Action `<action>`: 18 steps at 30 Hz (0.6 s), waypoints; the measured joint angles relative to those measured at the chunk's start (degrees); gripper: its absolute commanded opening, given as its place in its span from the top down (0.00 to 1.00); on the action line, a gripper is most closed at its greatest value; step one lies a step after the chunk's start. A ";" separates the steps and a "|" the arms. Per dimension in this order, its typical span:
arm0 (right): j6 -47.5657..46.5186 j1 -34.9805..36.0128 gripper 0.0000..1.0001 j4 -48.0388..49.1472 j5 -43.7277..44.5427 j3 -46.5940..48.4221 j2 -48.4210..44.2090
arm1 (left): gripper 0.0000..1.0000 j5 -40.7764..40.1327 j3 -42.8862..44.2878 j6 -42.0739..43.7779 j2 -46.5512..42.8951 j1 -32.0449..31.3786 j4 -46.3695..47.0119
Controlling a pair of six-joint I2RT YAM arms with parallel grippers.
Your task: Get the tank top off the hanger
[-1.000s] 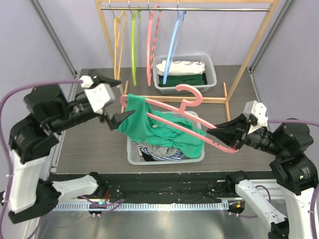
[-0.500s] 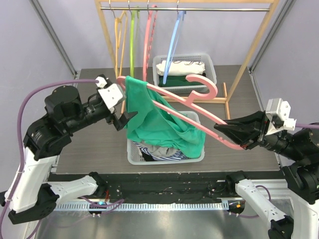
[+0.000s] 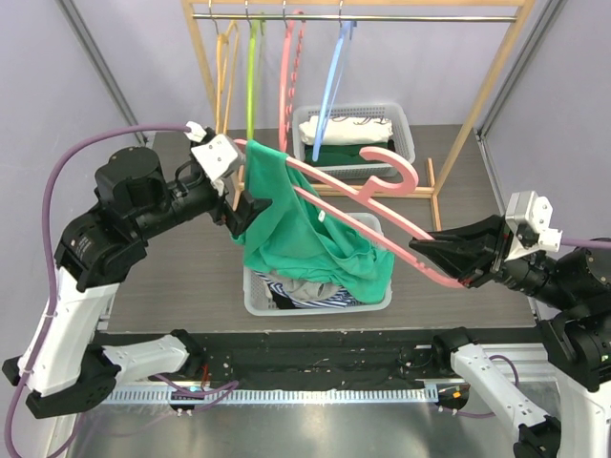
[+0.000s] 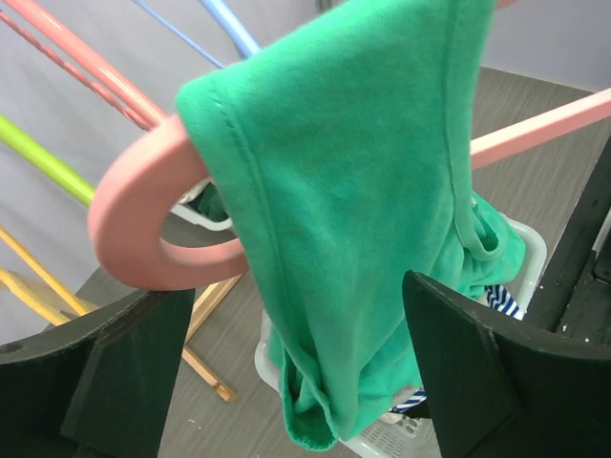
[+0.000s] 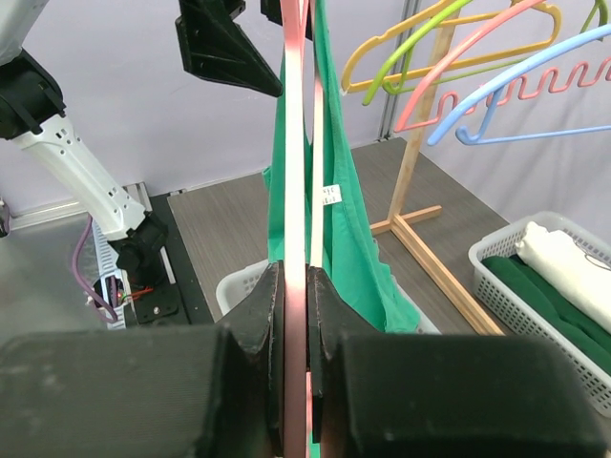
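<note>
Green tank top (image 3: 305, 239) hangs on the pink hanger (image 3: 382, 181) over a basket (image 3: 250, 298) on the grey counter (image 3: 181, 272), partly hiding the wide-open left pincer (image 4: 296, 320); the right pincer (image 5: 296, 286) clamps the hanger's end.

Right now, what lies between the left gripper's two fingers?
The left wrist view shows the green tank top, draped over one end of the pink hanger, hanging inside the open left gripper, not yet clamped.
</note>
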 measured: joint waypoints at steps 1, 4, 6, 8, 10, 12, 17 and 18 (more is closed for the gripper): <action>0.09 0.00 0.99 0.17 0.00 -0.22 0.00 | 0.15 -0.15 0.00 -0.57 0.20 0.13 0.02; 0.07 0.00 0.99 0.28 0.00 -0.87 0.00 | 0.22 -1.18 0.00 -1.46 1.01 0.55 0.33; 0.07 0.00 0.99 0.26 0.07 -1.55 -0.24 | 0.38 -1.88 0.00 -1.77 1.73 0.79 0.33; 0.04 0.00 0.99 0.17 0.31 -2.27 -0.61 | 0.60 -1.62 0.00 -2.64 2.49 0.83 0.46; 0.00 -0.07 0.99 -0.55 0.55 -3.10 -0.72 | 0.74 -0.13 0.02 -2.58 3.28 0.31 1.20; 0.09 -0.04 0.99 -1.79 0.90 -3.98 -0.68 | 0.92 0.90 0.02 -2.89 3.82 -0.15 1.88; 0.11 -0.04 0.99 -3.39 1.62 -4.55 -0.85 | 1.00 1.86 1.11 -2.73 4.92 -0.15 2.51; 0.09 -0.09 0.99 -3.45 1.77 -4.55 -1.01 | 1.00 1.86 1.70 -2.71 5.16 -0.15 2.47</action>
